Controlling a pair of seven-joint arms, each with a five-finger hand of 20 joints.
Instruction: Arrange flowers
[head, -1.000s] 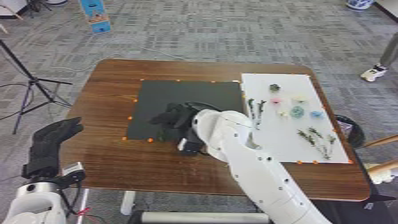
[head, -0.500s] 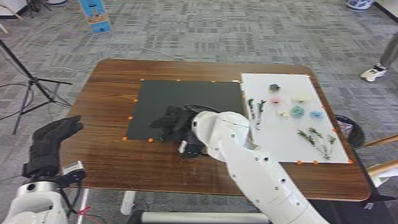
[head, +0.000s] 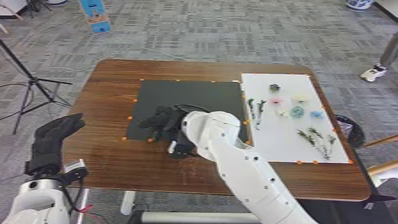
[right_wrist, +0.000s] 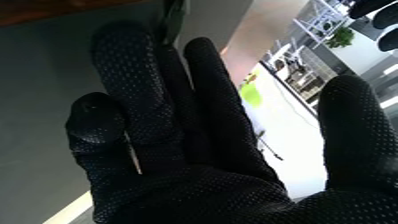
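In the head view, my right hand (head: 162, 123) is over the lower left of the black board (head: 191, 91). My left hand (head: 55, 137) is at the table's left edge, its fingers bent. On the white sheet (head: 280, 152) lie a pink flower (head: 275, 100), a pale yellow flower (head: 299, 99), a blue flower (head: 316, 114), a teal piece (head: 298, 112), a dark rosette (head: 274, 87) and leafy sprigs (head: 317, 142). In the right wrist view, my right hand (right_wrist: 195, 192) is open, thumb apart from its fairly straight fingers; a dark green strip (right_wrist: 175, 19) shows by the fingertips.
Brown wooden table (head: 115, 170) surrounds the board and sheet. Orange markers line their edges. A black tripod (head: 33, 80) stands on the floor at the left, and a dark bin (head: 349, 130) is beside the table's right edge.
My right hand and forearm have shifted slightly left over the lower part of the black board. My left hand has moved up a little. The flowers on the white sheet stay where they were.
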